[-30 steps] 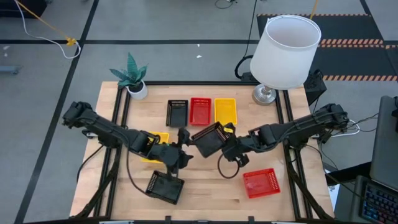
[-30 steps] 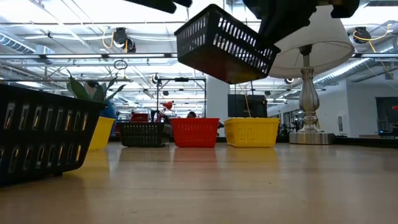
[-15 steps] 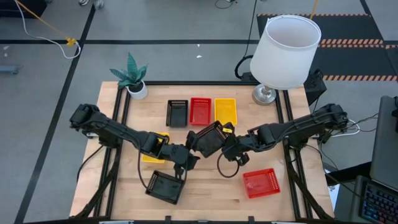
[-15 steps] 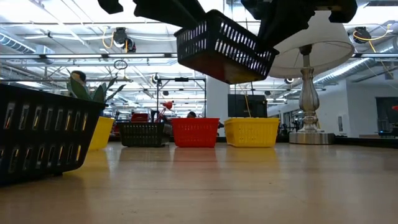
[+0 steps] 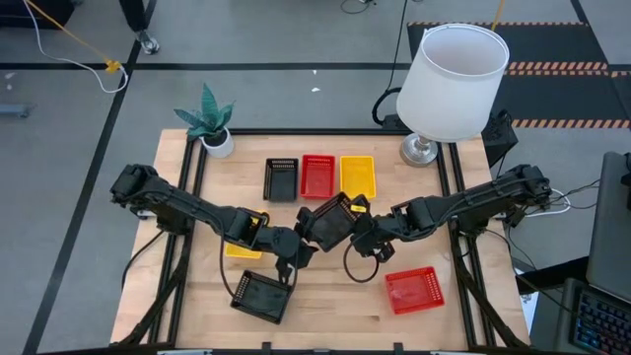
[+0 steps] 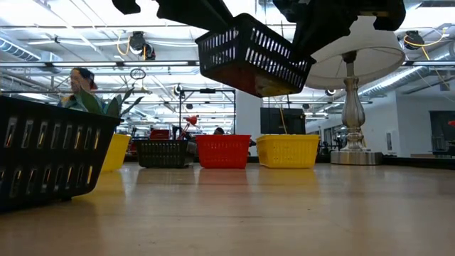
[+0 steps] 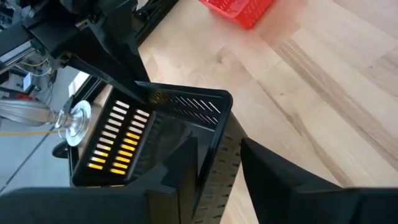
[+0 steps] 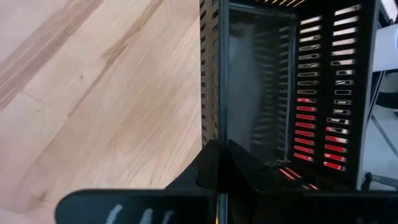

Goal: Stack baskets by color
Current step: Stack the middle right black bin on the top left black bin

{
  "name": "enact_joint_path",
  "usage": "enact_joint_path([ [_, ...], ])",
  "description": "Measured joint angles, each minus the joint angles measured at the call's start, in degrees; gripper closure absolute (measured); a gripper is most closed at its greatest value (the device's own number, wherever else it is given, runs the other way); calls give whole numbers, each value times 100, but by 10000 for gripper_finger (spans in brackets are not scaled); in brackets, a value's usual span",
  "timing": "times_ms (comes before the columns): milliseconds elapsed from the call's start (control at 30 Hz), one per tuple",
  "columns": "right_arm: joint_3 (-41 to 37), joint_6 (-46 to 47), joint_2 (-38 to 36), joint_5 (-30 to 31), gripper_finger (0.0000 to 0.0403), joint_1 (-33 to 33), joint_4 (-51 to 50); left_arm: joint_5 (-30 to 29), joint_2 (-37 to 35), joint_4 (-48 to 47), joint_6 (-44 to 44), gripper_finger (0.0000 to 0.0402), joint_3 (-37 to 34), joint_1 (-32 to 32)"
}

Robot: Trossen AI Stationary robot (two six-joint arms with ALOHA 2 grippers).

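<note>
Mid-air handover above the table's centre: the right gripper pinches one wall of a tilted black basket, while the left gripper, at its 8 o'clock side, straddles the adjoining wall, fingers part-closed. Best practice, arguably: the right lets go only once the left is clamped firmly.
</note>
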Motion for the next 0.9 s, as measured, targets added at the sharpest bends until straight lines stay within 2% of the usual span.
enact_joint_path([
  [300, -3, -206, 0, 10, 394, 2, 244, 326, 0, -209, 25, 328, 0, 158],
  [467, -4, -199, 0, 72, 370, 0, 546, 375, 0, -365, 166, 371, 0, 160],
  [567, -4, -189, 0, 71, 340, 9, 761, 399, 0, -355, 246, 392, 0, 149],
  [767, -257, -51, 0, -3, 252, 63, 1753, 264, 0, -292, 247, 380, 0, 143],
  [900, -363, -115, 2, 6, 199, 63, 2376, 266, 0, -305, 244, 393, 0, 141],
])
